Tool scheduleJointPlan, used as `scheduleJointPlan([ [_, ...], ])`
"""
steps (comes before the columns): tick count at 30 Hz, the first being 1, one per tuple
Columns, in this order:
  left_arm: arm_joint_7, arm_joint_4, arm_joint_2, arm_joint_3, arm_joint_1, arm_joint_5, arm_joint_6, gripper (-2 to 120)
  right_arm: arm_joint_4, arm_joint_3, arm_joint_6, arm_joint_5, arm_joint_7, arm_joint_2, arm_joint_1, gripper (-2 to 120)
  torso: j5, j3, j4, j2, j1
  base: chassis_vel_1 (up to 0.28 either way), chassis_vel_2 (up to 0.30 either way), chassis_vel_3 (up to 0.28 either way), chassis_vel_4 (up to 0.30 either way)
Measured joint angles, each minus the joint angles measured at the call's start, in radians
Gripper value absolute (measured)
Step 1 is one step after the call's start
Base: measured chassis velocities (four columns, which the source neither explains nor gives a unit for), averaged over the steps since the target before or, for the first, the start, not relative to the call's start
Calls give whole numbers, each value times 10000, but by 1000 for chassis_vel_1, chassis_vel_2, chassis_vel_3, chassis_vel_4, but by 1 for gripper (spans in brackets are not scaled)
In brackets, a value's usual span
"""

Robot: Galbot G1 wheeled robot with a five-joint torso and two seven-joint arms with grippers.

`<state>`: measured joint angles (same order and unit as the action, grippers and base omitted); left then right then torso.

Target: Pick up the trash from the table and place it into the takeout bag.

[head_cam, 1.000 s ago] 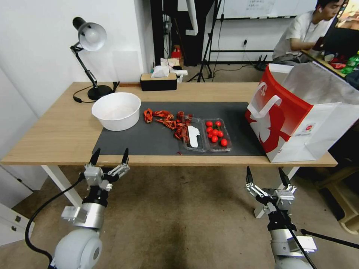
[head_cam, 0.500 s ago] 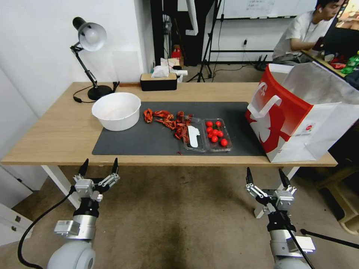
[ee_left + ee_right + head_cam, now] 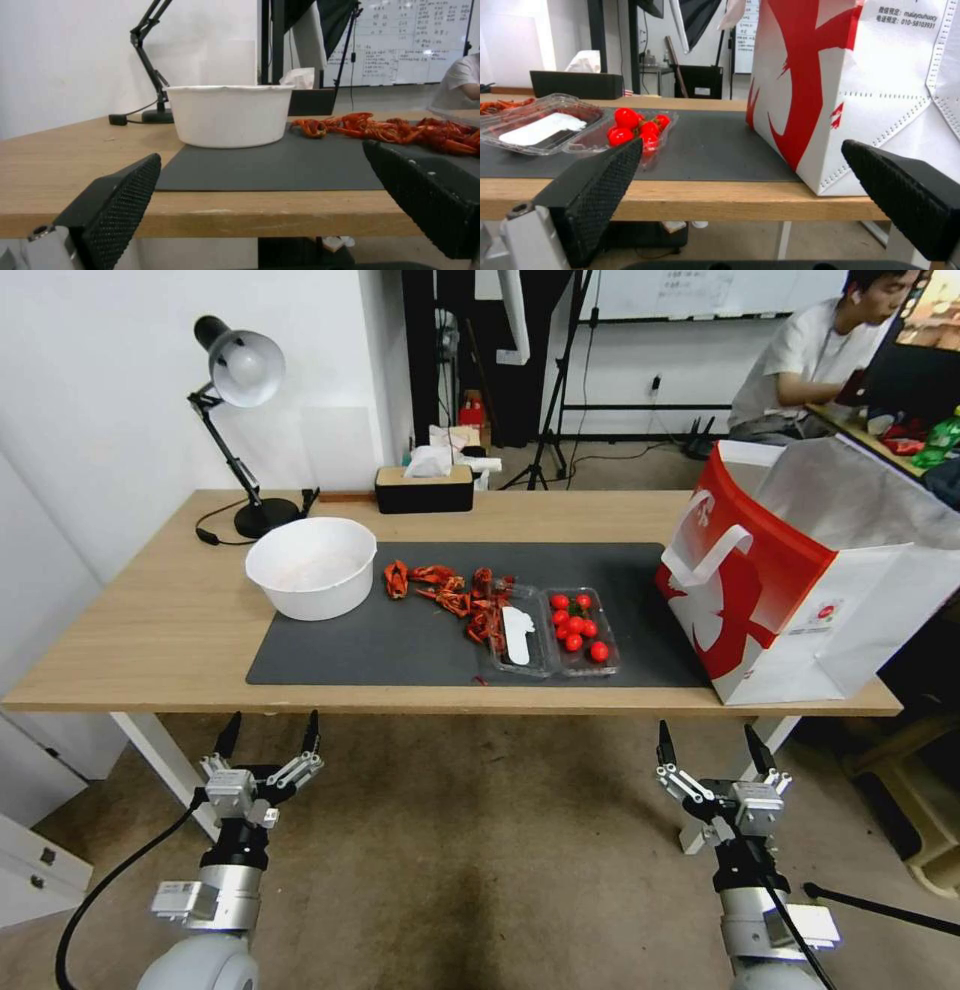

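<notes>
Head view, near field: your left gripper (image 3: 270, 733) and right gripper (image 3: 712, 740) both hang below and in front of the desk (image 3: 150, 620) edge, jaws released and holding nothing.

Past the edge, on the dark grey mat (image 3: 420, 645), the only loose refuse you have is a scatter of red shell scraps (image 3: 450, 595), strung out roughly along the length of the desk, between the large white bowl (image 3: 311, 566) and a clear tray of cherry tomatoes (image 3: 575, 630). None of the cups, can or bun are found on the surface.

The scraps lie forward and up from both jaws, somewhat nearer your left arm. The takeout bag (image 3: 790, 570) stands upright at the right end, mouth open, nearest your right arm.

Farther back: a desk lamp (image 3: 240, 370) and a tissue box (image 3: 424, 485) on the desk, then open floor with stands.
</notes>
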<state>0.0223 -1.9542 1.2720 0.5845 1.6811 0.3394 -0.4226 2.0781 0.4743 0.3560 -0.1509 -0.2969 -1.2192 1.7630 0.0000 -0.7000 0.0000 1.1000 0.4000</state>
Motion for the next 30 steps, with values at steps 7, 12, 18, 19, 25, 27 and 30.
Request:
scheduleJointPlan([
  [7,-5,-52,19,-5,12,-3,0,100,0,0,0,45,8,-14,2,100,0,0,0,0,0,0,0,0,0],
  [12,-6,-99,21,11,23,-5,2,100,-66,-23,1,56,13,-39,-49,100,0,0,0,0,0,0,0,0,0],
  [18,1,-111,41,53,-1,-1,20,100,-77,-69,1,71,30,-45,-90,100,-1,0,0,0,1,0,0,0,0],
  [19,3,-114,38,49,-13,-1,28,100,-77,-68,1,71,31,-45,-86,100,0,0,1,0,0,0,0,0,0],
  [25,13,-128,47,30,-62,0,56,100,-77,-56,1,74,54,-32,-57,100,0,0,0,0,0,0,0,0,0],
  [27,18,-128,48,30,-73,0,57,100,-77,-48,1,74,61,-23,-57,100,0,0,0,0,0,0,0,0,0],
  [30,21,-128,44,28,-79,0,58,100,-77,-41,1,76,69,-14,-55,100,0,0,0,0,0,0,0,0,0],
])
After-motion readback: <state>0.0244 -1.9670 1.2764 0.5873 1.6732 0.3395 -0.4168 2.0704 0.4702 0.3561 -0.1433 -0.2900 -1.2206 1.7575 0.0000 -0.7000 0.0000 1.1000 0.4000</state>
